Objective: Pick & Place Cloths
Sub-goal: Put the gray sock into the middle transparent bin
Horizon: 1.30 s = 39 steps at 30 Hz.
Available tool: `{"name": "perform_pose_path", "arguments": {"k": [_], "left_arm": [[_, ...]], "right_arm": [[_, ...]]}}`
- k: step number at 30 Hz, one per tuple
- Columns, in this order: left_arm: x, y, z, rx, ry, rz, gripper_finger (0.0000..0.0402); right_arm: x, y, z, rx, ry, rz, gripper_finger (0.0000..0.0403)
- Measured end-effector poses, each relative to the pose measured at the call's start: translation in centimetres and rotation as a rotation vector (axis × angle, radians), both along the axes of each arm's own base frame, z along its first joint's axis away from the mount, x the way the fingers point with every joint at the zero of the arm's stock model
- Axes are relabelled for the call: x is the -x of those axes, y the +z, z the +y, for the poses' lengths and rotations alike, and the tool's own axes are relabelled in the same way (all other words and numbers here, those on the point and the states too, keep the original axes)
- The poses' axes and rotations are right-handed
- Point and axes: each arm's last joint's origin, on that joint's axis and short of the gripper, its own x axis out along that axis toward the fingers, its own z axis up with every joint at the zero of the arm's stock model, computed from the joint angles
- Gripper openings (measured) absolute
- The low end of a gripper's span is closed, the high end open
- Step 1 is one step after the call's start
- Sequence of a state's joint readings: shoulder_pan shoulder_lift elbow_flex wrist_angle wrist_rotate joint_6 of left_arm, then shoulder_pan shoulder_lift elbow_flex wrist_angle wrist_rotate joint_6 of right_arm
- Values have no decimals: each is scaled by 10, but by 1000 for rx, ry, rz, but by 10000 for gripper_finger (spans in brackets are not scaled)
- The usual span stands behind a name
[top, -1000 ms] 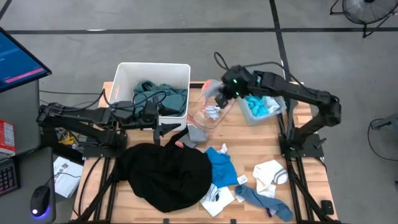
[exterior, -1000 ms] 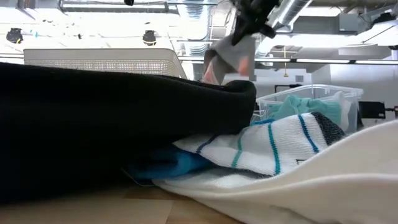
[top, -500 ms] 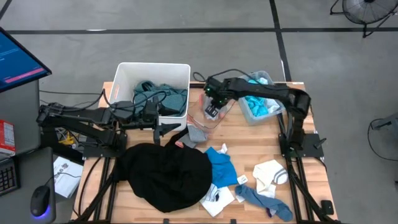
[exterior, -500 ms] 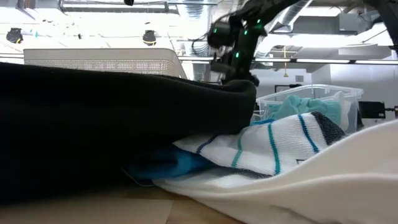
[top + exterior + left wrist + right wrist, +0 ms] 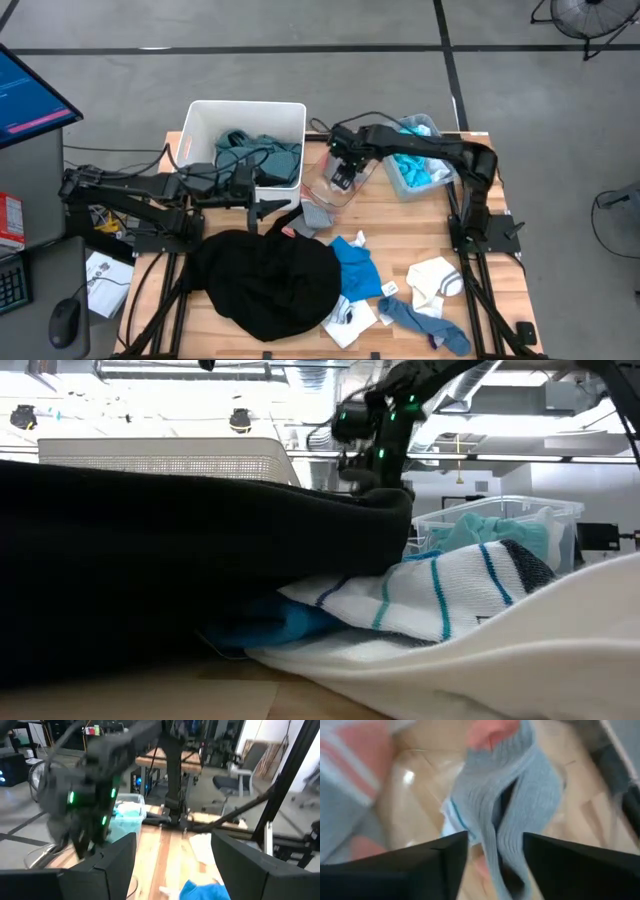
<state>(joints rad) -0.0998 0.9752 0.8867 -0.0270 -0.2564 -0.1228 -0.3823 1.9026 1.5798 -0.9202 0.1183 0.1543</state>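
Observation:
My right gripper point(image 5: 342, 176) hangs open over the middle clear bin point(image 5: 330, 190). A grey ribbed sock with a pink toe point(image 5: 512, 805) runs down between its fingers into that bin. My left gripper point(image 5: 272, 206) waits open beside the white bin point(image 5: 205, 115), which holds a teal-green shirt point(image 5: 262, 152). A bright cyan shirt point(image 5: 420, 172) fills the right clear bin. The large black garment point(image 5: 265, 280) lies spread on the table, with a blue piece point(image 5: 355, 265) and white pieces along its right edge. My right gripper's fingers stand on either side of the grey sock's ribbed leg point(image 5: 500, 827), pointing down into the clear bin. I cannot tell whether they touch it. The sock's pink toe point(image 5: 490, 732) lies on the bin's floor.
Another grey and pink sock point(image 5: 315, 216) lies between the black garment and the clear bin. A white striped sock point(image 5: 437, 277), a blue-grey sock point(image 5: 425, 325) and a white piece point(image 5: 350, 318) lie near the table's front right. In the low view the black garment point(image 5: 180, 560) hides most of the table.
My right gripper has come almost straight down from above the middle clear bin into it. The grey sock, which hung below it clear of the table, has gone down with it into the bin.

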Motion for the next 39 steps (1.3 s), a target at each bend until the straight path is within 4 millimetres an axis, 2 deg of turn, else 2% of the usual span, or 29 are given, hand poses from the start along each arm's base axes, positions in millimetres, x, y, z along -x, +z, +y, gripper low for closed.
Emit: {"name": "perform_pose_path", "arguments": {"k": [3, 6, 9, 12, 18, 25, 32, 39], "left_arm": [[-3, -5, -1, -57, -13, 45, 241], [-10, -12, -6, -128, -41, 92, 241], [-26, -28, -13, -165, -63, 167, 241], [-46, -52, -22, -199, -74, 272, 241], [-78, -97, -41, -315, -63, 455, 241], [-106, -131, -53, -374, -18, 567, 250], [-134, -152, -56, -452, 52, 639, 273], [-144, -171, -47, -467, 88, 719, 274]], "right_arm": [[9, 33, 4, 5, -2, -64, 241], [23, 65, 16, 8, -30, -116, 274], [40, 97, 36, 15, -31, -196, 281], [57, 126, 60, 17, -13, -291, 281], [91, 166, 105, 6, 30, -448, 281], [108, 181, 138, 55, 22, -510, 281], [103, 176, 156, 24, 47, -497, 281], [98, 170, 166, 4, 58, -466, 281]]}}
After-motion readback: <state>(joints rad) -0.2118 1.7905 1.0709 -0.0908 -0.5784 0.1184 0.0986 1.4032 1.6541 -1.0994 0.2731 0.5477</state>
